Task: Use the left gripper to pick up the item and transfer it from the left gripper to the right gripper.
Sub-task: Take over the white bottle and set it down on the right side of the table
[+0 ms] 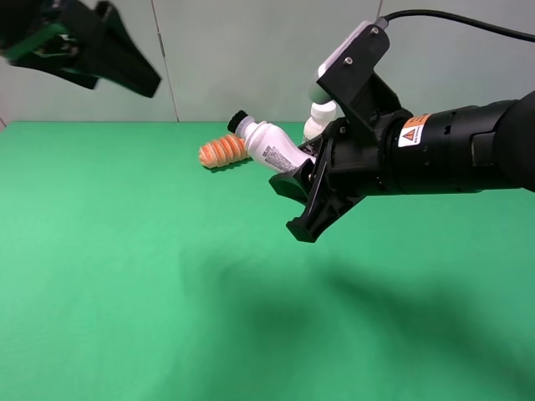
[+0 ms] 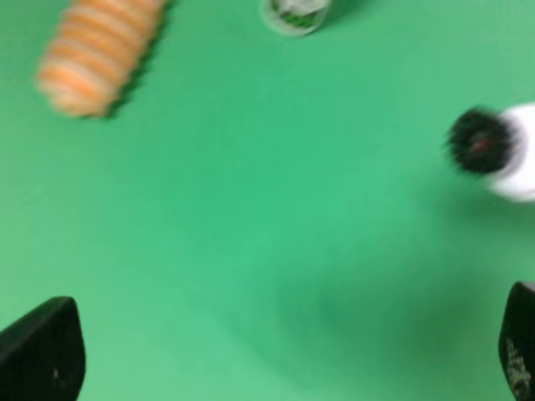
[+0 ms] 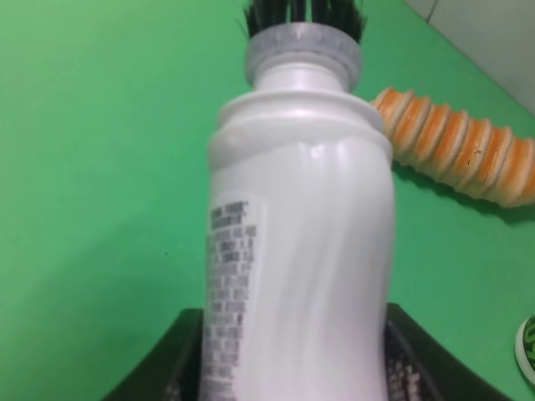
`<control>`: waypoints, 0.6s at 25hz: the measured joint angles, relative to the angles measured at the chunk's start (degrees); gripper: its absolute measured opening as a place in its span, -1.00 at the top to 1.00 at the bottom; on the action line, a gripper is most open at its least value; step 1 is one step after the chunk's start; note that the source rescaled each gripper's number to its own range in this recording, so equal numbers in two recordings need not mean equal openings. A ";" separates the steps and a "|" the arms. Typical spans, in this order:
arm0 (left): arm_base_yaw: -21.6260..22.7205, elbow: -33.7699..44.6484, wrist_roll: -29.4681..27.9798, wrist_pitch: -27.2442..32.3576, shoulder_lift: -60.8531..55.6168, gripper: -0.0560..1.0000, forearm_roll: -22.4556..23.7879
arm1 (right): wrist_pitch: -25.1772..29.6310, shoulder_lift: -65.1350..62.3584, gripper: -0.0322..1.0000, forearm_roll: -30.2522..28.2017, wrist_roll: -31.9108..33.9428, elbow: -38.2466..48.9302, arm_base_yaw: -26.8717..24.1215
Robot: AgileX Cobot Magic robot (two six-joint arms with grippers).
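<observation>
Exterior high: two items, one roll

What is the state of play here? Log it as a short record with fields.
bottle: white, black cap, tilted, held off the green table
right hand: shut on the bottle's lower end
left hand: open, empty, raised clear of the bottle
orange roll: lying on the table beyond the bottle's cap
handover: looks done, as only the right hand holds the bottle
</observation>
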 joint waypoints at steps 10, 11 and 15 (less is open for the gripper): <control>0.00 0.00 -12.03 6.43 -11.08 -1.00 16.13 | 0.31 0.00 0.90 0.00 0.00 0.00 0.00; 0.00 0.00 -12.99 7.43 -12.26 -1.00 17.79 | 0.31 0.00 0.90 0.00 0.00 0.00 0.00; 0.00 0.00 -17.53 11.07 -16.52 -1.00 22.91 | 0.36 0.00 0.90 0.00 0.00 0.00 0.00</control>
